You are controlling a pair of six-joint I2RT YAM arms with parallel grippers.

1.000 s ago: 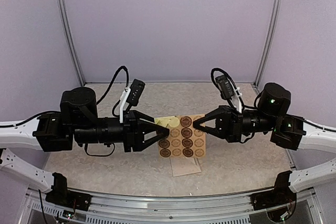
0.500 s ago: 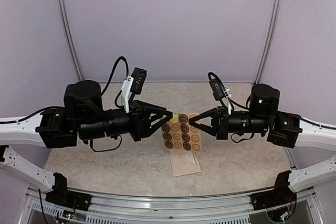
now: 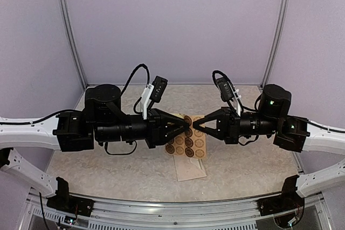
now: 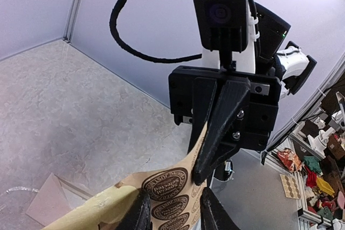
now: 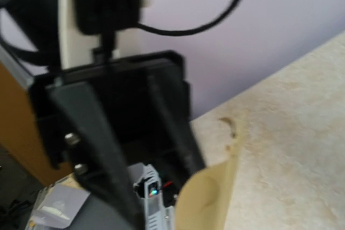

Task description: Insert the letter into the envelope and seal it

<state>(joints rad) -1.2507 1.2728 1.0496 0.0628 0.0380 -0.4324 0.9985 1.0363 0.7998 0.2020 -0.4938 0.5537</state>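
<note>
Both arms reach in toward mid-table, tips almost meeting nose to nose. The right gripper (image 3: pixel 197 125) is clenched on the top edge of the sticker sheet (image 3: pixel 187 143), and the left wrist view shows its jaws pinched flat on the tan paper. The sheet hangs from that grip, tilted, rows of round brown stickers facing up in the top view.

The left gripper (image 3: pixel 186 126) is right at the same upper edge from the other side. Its jaws are narrowed, with the sheet and a pale yellowish strip between the fingers (some gap shows either side in its own camera) - can't tell if it actually bites the paper or only brackets it.

The envelope (image 3: pixel 192 171) lies flat on the table (image 3: pixel 108 165), below the hanging sheet and nearer the front rail - no gripper touches it. The right wrist view is blurred; it shows only a tan paper edge and the opposite gripper.
</note>
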